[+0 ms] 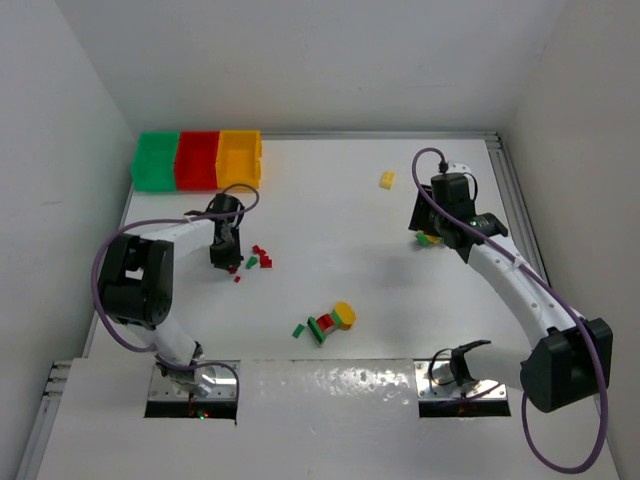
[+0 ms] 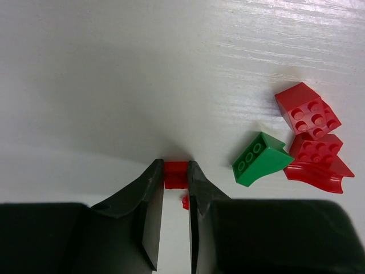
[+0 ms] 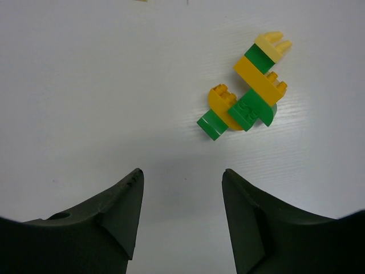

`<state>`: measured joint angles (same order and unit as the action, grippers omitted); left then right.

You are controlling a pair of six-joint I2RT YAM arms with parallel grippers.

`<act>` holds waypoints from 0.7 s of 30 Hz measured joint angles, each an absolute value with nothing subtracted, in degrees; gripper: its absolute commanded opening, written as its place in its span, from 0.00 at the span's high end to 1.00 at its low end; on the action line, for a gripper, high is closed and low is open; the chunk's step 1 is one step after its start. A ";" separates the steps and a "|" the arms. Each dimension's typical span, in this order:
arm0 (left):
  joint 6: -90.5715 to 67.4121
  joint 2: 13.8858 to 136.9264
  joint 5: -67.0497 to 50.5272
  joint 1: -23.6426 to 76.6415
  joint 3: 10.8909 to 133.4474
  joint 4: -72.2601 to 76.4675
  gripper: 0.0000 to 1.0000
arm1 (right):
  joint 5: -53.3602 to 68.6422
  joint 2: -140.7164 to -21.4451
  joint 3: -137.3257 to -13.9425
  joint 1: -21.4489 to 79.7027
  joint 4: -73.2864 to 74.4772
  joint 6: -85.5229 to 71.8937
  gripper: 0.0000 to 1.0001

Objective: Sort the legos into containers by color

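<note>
Far left at the back of the table [image 1: 330, 200], three bins are lined up in a row: green bin [image 1: 155, 160], red bin [image 1: 198, 158], yellow bin [image 1: 240, 157]. Just in front of them the left gripper [image 2: 175, 171] is pressed down to the tabletop, and it is clamped on a small red brick [image 2: 175, 169], which is pinched squarely between the tips. A tiny red scrap [image 2: 185, 201] is glimpsed just in front of it, toward the arm bases.

Here is what the coming move is judged to turn on: the red bin is found ahead of this gripper, away from the arm bases and a touch to the left, and near. The left arm is by far the better placed of the two for it.

To that gripper's right, a green brick [image 2: 259, 160] and a few red bricks [image 2: 311, 128] are seen huddled together, touching in places. Further right, near the middle of the table, a mixed pile [image 1: 328, 320] of green, red and yellow is spotted, and a lone yellow brick [image 1: 386, 179] is seen further back.

Over on the right, the right gripper [image 3: 182, 177] is held spread wide with nothing in it. A green and yellow clump [image 3: 248, 94] is picked out ahead of it and off to the right of the gap, its long axis slanted from lower left to upper right, so a sideways shift and a twist are judged to be needed
</note>
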<state>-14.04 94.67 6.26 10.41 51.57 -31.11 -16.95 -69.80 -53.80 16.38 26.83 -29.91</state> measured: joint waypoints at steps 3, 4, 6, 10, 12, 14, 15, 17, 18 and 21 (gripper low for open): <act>-13.85 94.59 7.11 10.41 52.14 -31.55 1.00 | -16.97 -69.80 -53.78 16.38 26.00 -29.80 0.42; -13.54 94.56 7.77 10.39 53.32 -32.82 1.00 | -16.95 -69.80 -53.80 16.38 25.78 -29.80 0.42; -12.34 94.61 9.13 10.24 58.00 -35.73 1.00 | -16.75 -69.80 -53.76 16.38 25.34 -29.76 0.42; -9.34 94.19 11.51 8.88 72.10 -35.33 1.00 | -15.70 -69.80 -52.60 16.38 23.22 -29.76 0.42; -8.71 94.76 11.14 6.76 80.14 -35.51 1.00 | -14.79 -69.82 -51.94 16.38 22.46 -29.78 0.42; -8.03 97.38 10.07 2.87 89.73 -35.20 1.00 | -14.04 -69.82 -51.48 16.38 22.06 -29.71 0.43; -7.79 99.98 9.85 0.58 95.59 -35.70 1.00 | -13.61 -69.84 -51.37 16.38 21.89 -29.61 0.43; -7.20 106.85 9.91 -2.70 108.16 -36.05 1.00 | -13.02 -69.95 -51.35 16.38 21.54 -29.36 0.43; -6.70 110.45 9.91 -4.10 113.43 -35.88 1.00 | -12.88 -70.02 -51.35 16.38 21.41 -29.30 0.43; -5.02 119.15 9.39 -6.26 121.91 -34.04 1.00 | -12.14 -70.39 -51.35 16.38 20.97 -28.88 0.43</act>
<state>-5.02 119.15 9.39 -6.26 121.91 -34.04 -12.14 -70.39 -51.35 16.38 20.97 -28.88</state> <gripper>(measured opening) 0.167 0.571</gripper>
